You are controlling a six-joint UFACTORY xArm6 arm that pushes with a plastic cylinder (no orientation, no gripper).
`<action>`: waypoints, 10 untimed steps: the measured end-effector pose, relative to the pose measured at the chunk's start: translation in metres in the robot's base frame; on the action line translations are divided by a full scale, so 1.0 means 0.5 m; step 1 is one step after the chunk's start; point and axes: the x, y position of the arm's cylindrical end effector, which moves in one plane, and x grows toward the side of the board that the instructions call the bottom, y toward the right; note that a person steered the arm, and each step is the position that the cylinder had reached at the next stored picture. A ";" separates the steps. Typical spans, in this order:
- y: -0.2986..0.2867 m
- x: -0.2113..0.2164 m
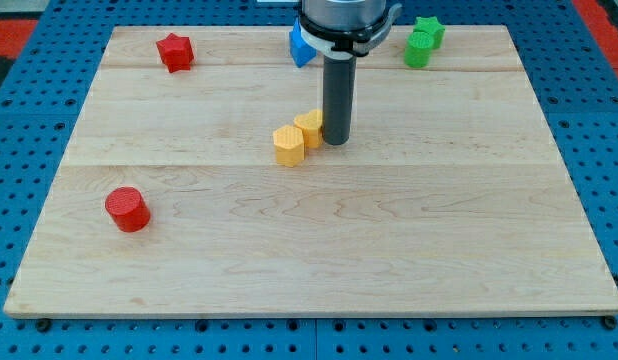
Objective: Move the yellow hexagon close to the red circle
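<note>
Yellow hexagon block point(288, 145) near the middle of the pale wooden tabletop point(389, 230), touching a second yellow block point(310, 127) of unclear shape just up and to the view's right. My tip point(335, 141) down on the wood, pressed against that second yellow block's right side; a bare dark rod, no gripper, nothing held. Red circle block point(127, 209) well apart, toward the view's lower left. Red star-like block point(175, 52) at upper left; blue block point(300, 47) partly hidden behind the arm; two green blocks point(423, 42) touching at upper right.
</note>
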 end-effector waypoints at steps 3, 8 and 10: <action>-0.072 0.006; -0.317 0.213; -0.018 0.068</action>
